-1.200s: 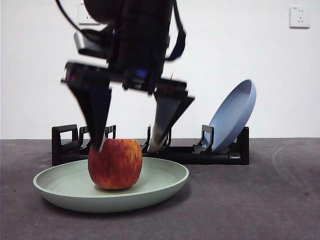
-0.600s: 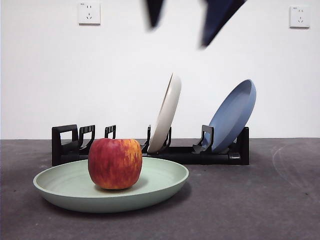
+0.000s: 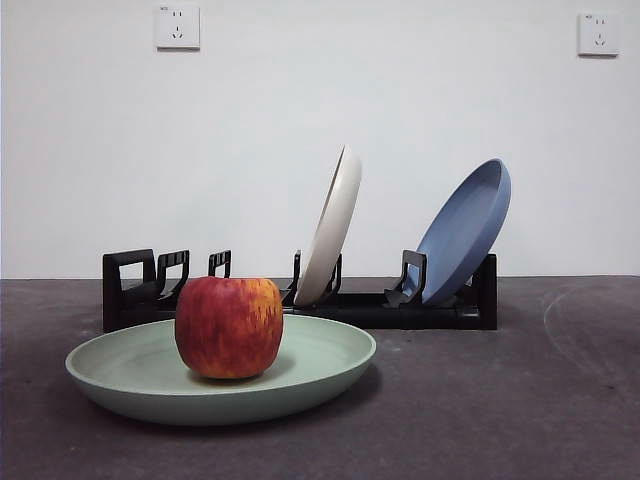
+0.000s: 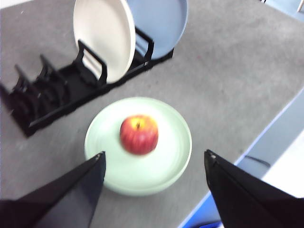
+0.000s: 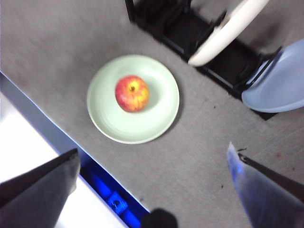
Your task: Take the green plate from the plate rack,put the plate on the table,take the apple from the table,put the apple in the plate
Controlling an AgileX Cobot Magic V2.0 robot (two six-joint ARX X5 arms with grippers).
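Apple (image 3: 229, 327) resting upright in the green plate (image 3: 330, 372), close to the plate's centre in the front view; the raised rim should keep it from rolling off. The plate lies flat on the dark grey table (image 3: 520, 400), nearest the front camera and just in front of the plate rack (image 3: 380, 308). At 12 o'clock behind the plate, the rack runs crosswise; its slotted holders prop a cream-white plate (image 3: 333, 225) on edge near the middle and a blue plate (image 3: 465, 230) leaning toward the 3 o'clock end, while the holders at the 9 o'clock end stand empty. Two wall sockets (image 3: 178, 26) mark the white wall beyond. Left gripper (image 4: 152, 164) and right gripper (image 5: 152, 161) both hang high above the table, jaws spread wide and gripping nothing, well apart from apple and plate. Judged from this layout, the task appears complete.
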